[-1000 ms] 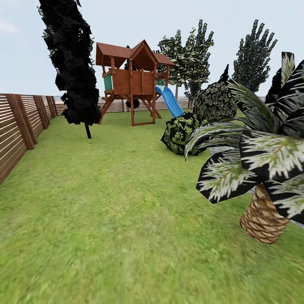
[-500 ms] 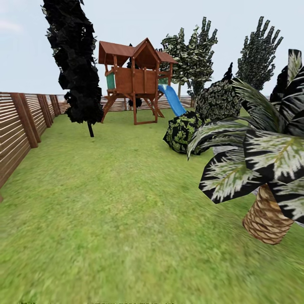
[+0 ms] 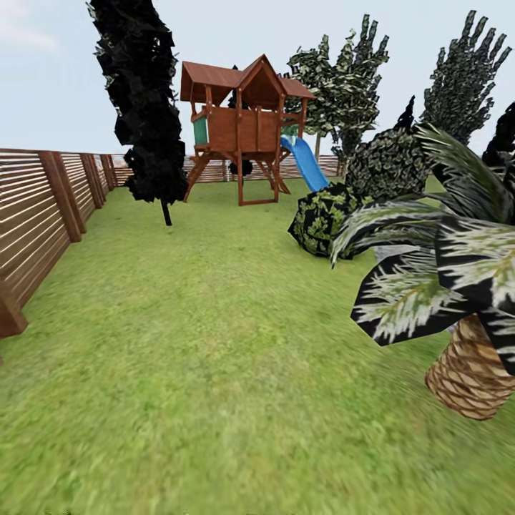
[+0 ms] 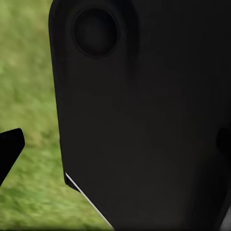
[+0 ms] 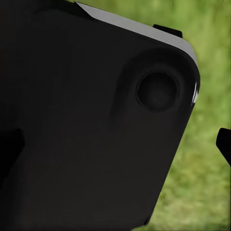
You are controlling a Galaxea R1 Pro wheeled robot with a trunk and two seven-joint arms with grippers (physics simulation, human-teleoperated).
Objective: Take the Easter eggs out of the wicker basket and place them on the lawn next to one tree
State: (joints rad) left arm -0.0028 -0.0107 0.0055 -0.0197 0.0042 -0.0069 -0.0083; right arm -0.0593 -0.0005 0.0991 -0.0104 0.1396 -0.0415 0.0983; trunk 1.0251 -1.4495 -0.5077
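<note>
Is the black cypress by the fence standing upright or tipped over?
Upright, leaning slightly. The black cypress rises from a thin trunk planted in the lawn, beside the wooden fence, its crown high against the sky.

Held the left gripper [image 4: 116, 144] spread wide, one dark fingertip [image 4: 9, 149] at one edge of the left wrist view and its mate barely discernible at the opposite edge; faced a broad black body panel [image 4: 144, 110] close up, with a round recess and a thin pale edge line; held the right gripper [image 5: 118, 144] likewise parted, one fingertip [image 5: 224, 144] at the frame's edge; pointed it at a similar black body panel [image 5: 86, 120] with a round recess and a grey upper edge; gripped nothing in either.
</note>
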